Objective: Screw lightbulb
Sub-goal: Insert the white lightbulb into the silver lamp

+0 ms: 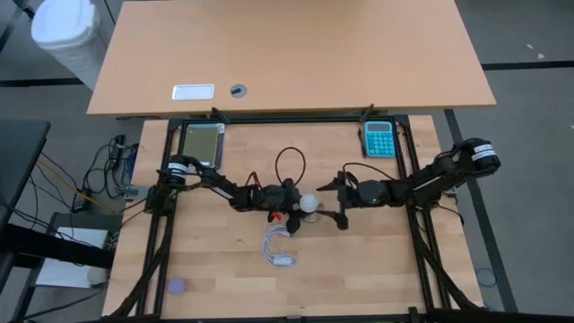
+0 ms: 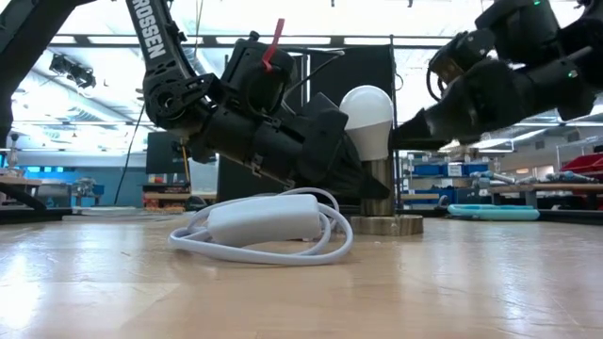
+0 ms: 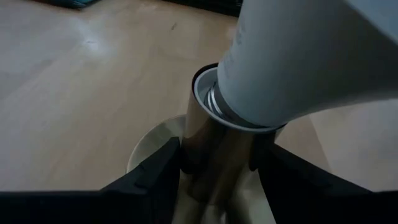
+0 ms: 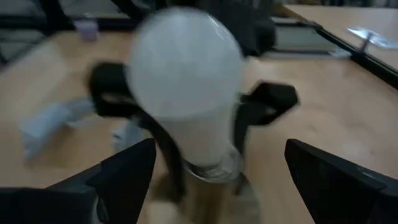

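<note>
The lightbulb (image 2: 367,121) stands upright in its metal socket (image 2: 377,188) at mid-table: my left gripper (image 3: 217,165) clamps the socket stem from the left, my right gripper (image 4: 217,180) spreads wide about the globe, clear of it.

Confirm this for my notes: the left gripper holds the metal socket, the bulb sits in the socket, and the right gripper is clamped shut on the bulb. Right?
Not quite. The right gripper is open, its fingers clear of the bulb on either side, as the right wrist view shows. The rest stands: the left gripper holds the socket, with the bulb in it.
</note>
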